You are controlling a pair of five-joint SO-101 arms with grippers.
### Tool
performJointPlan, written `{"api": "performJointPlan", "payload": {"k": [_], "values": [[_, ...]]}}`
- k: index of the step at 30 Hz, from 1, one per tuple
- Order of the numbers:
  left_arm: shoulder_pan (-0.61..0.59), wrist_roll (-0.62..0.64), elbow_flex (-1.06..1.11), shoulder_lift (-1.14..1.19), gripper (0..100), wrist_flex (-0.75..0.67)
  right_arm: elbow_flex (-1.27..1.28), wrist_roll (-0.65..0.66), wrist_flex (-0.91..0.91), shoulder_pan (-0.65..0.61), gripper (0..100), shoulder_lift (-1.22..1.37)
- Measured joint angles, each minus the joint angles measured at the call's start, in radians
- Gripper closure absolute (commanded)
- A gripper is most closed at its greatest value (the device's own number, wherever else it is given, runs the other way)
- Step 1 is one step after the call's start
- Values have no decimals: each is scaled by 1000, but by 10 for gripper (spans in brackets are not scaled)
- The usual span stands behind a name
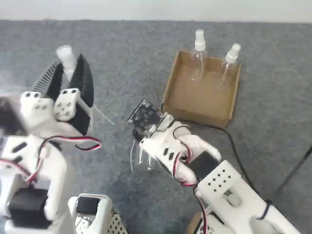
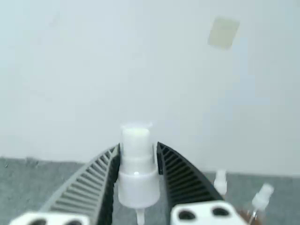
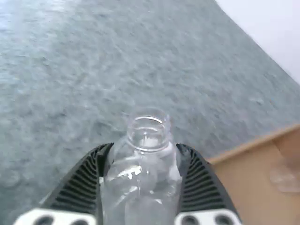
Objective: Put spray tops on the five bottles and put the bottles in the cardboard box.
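My left gripper [image 2: 137, 147] is shut on a white spray top [image 2: 137, 164], held upright above the grey carpet; from above, the spray top [image 1: 66, 54] sticks out between the black fingers [image 1: 84, 80] at the left. My right gripper [image 3: 144, 150] is shut on a clear bottle [image 3: 146, 140] with an open neck and no top. The cardboard box [image 1: 195, 100] lies at the back right, beside my right arm [image 1: 168, 148]. Two bottles with spray tops [image 1: 199, 46] [image 1: 232, 53] stand at its far side.
A black cable [image 1: 239, 156] runs over the carpet from the box's near edge to the right. The box's corner [image 3: 262, 173] lies close to the held bottle. The arm bases [image 1: 92, 214] fill the near edge.
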Motion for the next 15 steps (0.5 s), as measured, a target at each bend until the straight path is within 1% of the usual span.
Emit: {"api": "performJointPlan", "payload": {"k": [7,15], "values": [[-3,54,40,2,990,-57,21,-8,-23,-69,993,0],[11,60,158,15,990,-124,21,-8,-23,-69,993,0]]}}
